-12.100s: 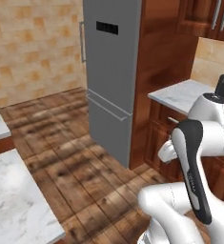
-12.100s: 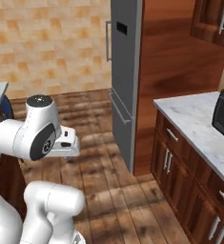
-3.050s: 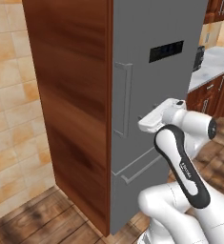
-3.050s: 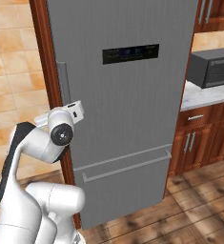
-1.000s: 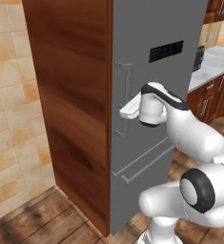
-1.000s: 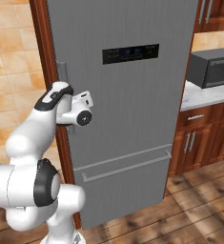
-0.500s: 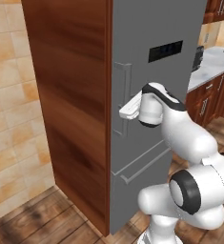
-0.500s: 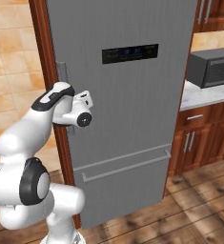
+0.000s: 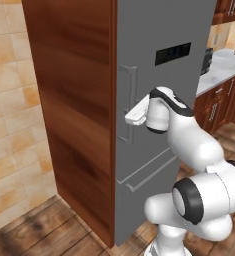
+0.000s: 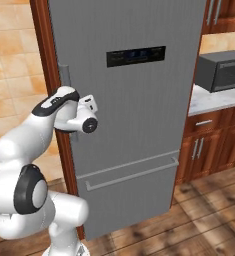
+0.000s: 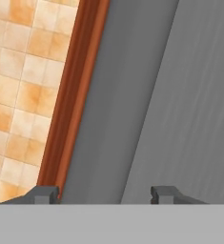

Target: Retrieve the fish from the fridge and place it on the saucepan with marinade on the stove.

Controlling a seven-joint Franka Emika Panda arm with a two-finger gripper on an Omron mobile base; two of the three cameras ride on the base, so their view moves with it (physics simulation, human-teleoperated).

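Gripper at the fridge handle
Gripper (image 11: 104,194) fingers spread astride the vertical bar handle (image 9: 127,103) of the smooth grey metal fridge (image 10: 139,150), beside its wood panel (image 9: 74,110).

We see the fridge (image 9: 159,100), tall, grey metal, door closed, upright against its brown wood side panel (image 9: 74,105); a vertical bar handle (image 9: 127,102), dark display panel (image 10: 136,56) and bottom drawer (image 10: 131,192) on its front.

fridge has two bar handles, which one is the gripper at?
The vertical bar handle on the upper door, near the fridge's left edge. The gripper straddles it. The horizontal drawer handle sits lower, well below the hand.
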